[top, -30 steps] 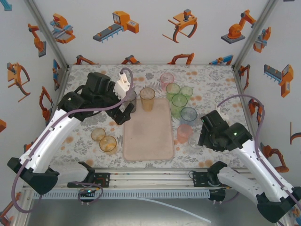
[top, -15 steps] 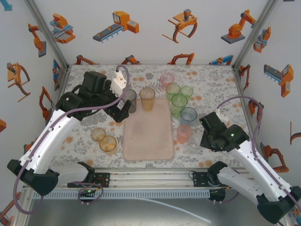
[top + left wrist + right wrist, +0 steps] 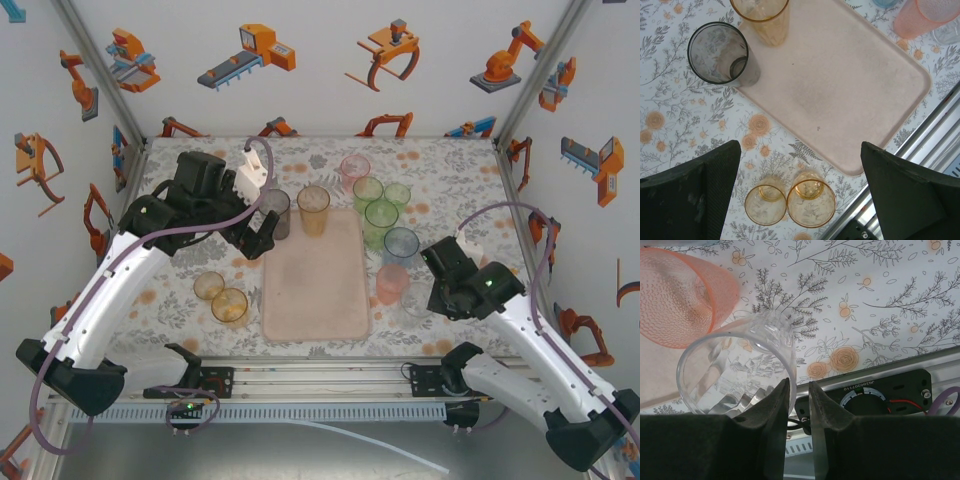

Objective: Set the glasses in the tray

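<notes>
my right gripper (image 3: 799, 405) was closing on the rim of the clear glass (image 3: 735, 375), which stood on the table just right of the tray (image 3: 315, 300). my left gripper (image 3: 800, 172) hung wide open.

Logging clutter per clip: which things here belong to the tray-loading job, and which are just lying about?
Job: tray, clear glass, pink glasses, grey glass, amber glasses, green glasses, blue glass.
Just there: floral table cover, front rail, wall stickers.
</notes>
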